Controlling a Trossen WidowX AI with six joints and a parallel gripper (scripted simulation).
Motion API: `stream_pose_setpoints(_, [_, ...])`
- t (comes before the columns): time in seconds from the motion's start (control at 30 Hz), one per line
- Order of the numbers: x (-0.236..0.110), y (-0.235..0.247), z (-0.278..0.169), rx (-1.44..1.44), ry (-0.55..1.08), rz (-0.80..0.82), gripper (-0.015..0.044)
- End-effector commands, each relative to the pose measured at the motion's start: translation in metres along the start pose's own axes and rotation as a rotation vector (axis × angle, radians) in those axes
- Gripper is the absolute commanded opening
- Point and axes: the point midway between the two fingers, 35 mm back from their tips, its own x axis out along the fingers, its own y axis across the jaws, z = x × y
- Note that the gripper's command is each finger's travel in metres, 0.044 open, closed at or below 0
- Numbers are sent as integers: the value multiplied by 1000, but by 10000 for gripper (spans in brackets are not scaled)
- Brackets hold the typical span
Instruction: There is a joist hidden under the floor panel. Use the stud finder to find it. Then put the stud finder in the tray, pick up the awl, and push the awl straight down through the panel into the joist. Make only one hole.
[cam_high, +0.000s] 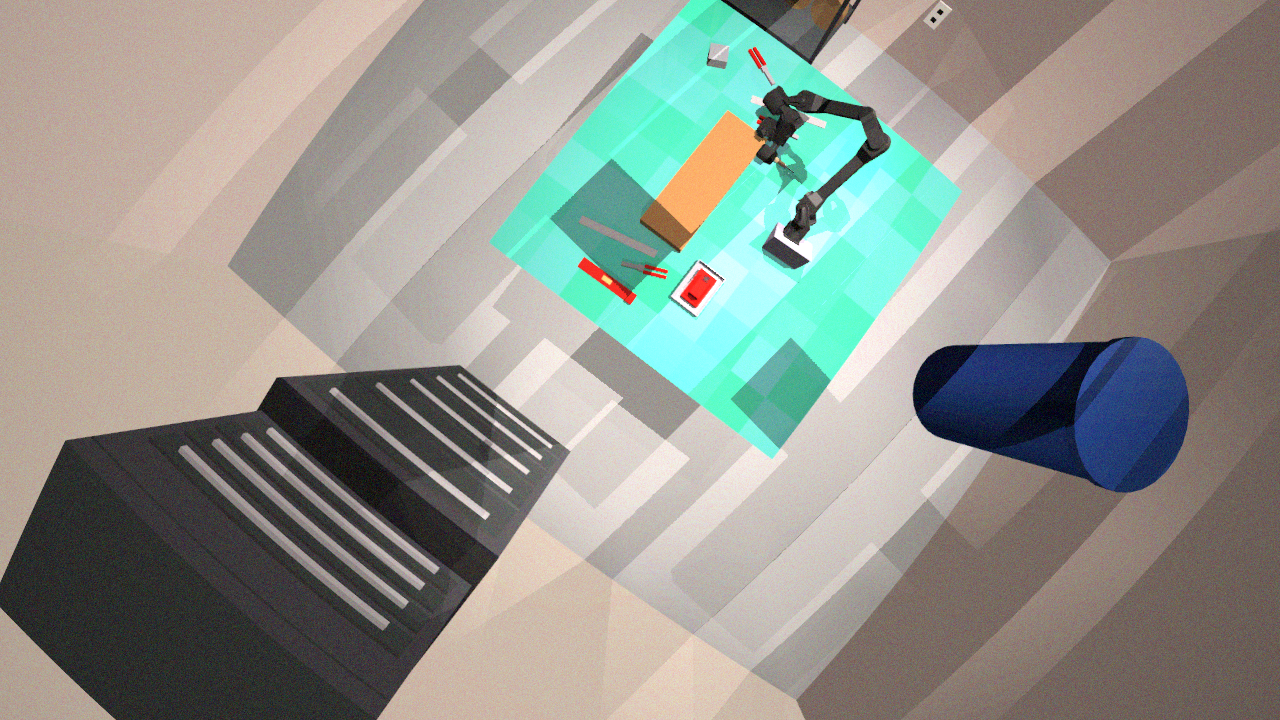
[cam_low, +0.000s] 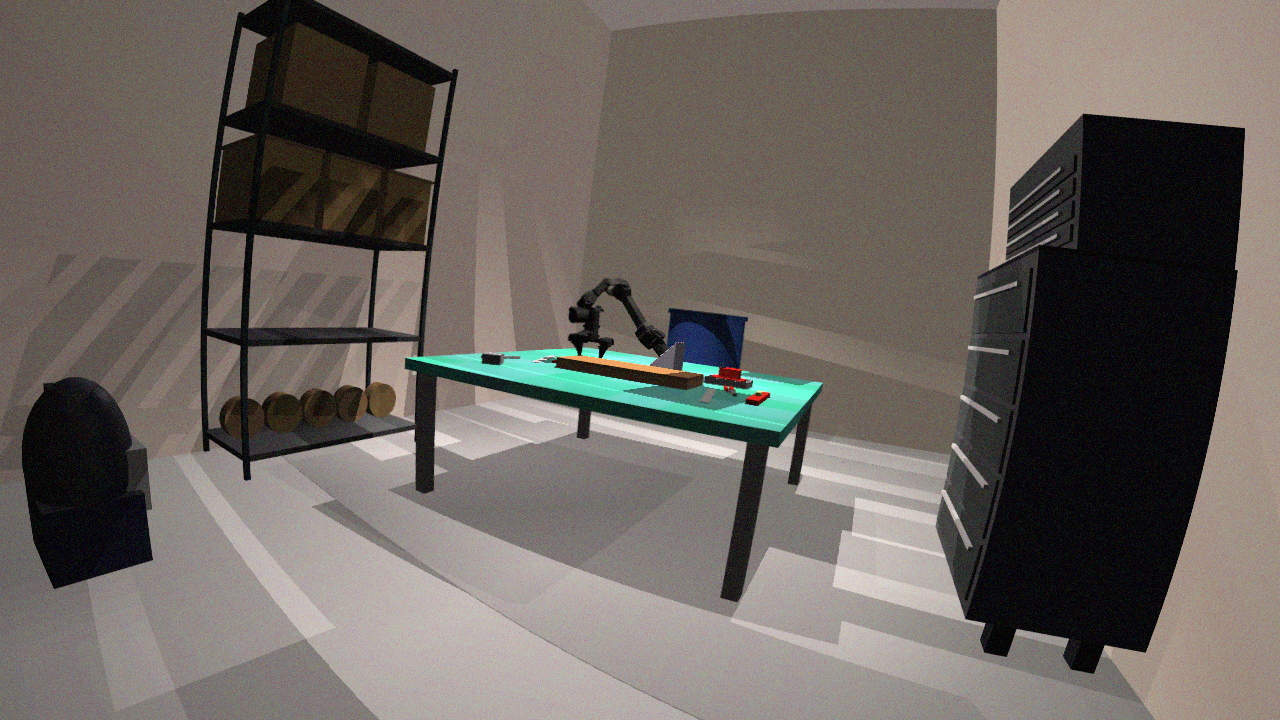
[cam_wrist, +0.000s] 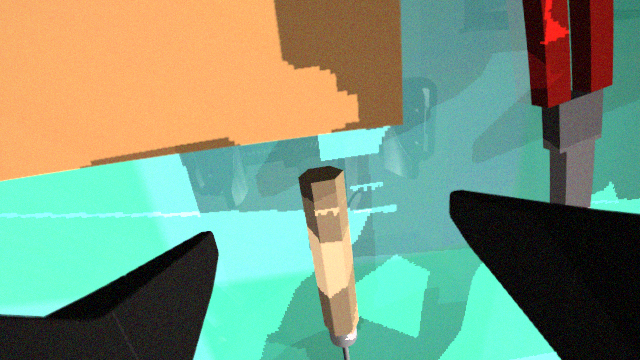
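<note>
In the wrist view the two dark fingers fill the lower left and lower right corners, spread wide with nothing between them. The gripper (cam_wrist: 332, 272) hangs over the awl (cam_wrist: 330, 250), which lies on the green table (cam_wrist: 100, 240) in the lower centre of the frame, its wooden handle running up the picture and its thin metal shank leaving the bottom edge.

The handle looks faceted, stiff and light, so it should take a firm pinch without yielding; flat facets give the pads something to seat on, though a smooth wooden surface could slip under the downward push later. The best hold, by my judgement, is across the middle of the handle, well clear of the metal ferrule, with the fingers square to its long axis so it does not roll or twist as they close.

Just beyond the handle's end, the orange floor panel (cam_wrist: 150, 75) takes the upper left of the frame. In the upper right a red-handled tool (cam_wrist: 570, 55) lies apart from the awl.

In the top view, the stud finder (cam_high: 699, 288) sits red inside the white tray (cam_high: 716, 271) below the panel's lower end, so that step looks done, while the arm reaches to the panel's upper right end.
</note>
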Motion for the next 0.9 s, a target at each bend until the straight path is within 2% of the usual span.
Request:
stream_pose_setpoints(0.0, [7,1,0,-4,3,3,440])
stream_pose_setpoints(0.23, [16,1,0,-5,3,1,440])
stream_pose_setpoints(0.67, [16,1,0,-5,3,1,99])
stream_pose_setpoints(0.87, [16,1,0,-5,3,1,59])
